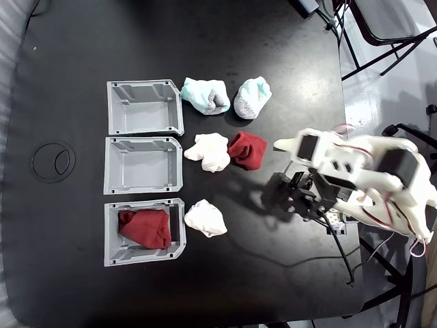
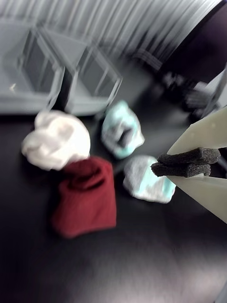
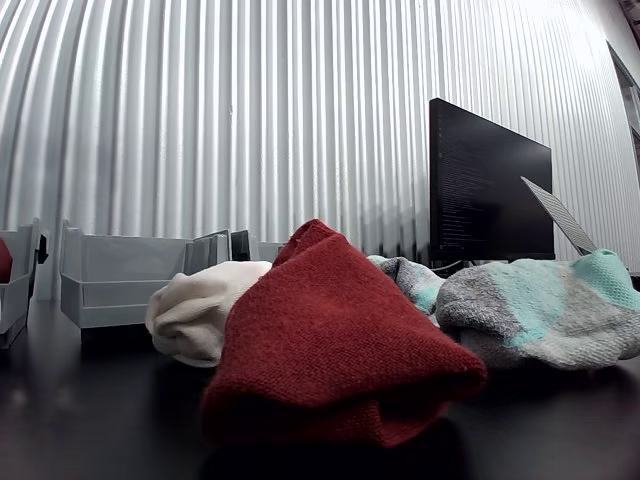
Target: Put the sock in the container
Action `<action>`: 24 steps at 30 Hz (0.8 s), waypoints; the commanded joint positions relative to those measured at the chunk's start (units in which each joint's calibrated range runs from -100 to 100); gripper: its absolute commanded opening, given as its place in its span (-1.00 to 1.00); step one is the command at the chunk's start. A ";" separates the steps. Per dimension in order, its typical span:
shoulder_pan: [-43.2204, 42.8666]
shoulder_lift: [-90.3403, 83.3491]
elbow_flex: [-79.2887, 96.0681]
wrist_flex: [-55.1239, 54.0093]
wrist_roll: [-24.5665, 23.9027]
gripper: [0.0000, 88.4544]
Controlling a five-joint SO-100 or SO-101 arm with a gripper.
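In the fixed view, 1 of 3 grey ribbed plastic bins (image 1: pixel 113 236) already held a maroon sock; the other balled maroon fabric sock (image 1: pixel 248 150) lay on the table, ungrasped, and the gripper (image 2: pixel 187 169) was pinched closed, empty.

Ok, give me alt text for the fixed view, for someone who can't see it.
A dark red sock lies loose on the black table beside a white sock, with the arm's gripper to its right, holding nothing. At left stand three grey bins; the nearest container already holds a matching red sock.
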 commanded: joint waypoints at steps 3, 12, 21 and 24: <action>1.54 12.25 -9.08 1.27 3.22 -0.97; 2.09 24.21 -13.41 1.01 5.17 -0.97; 2.25 34.16 -15.21 0.59 6.83 -0.97; 1.93 35.75 -15.84 0.50 6.83 -0.97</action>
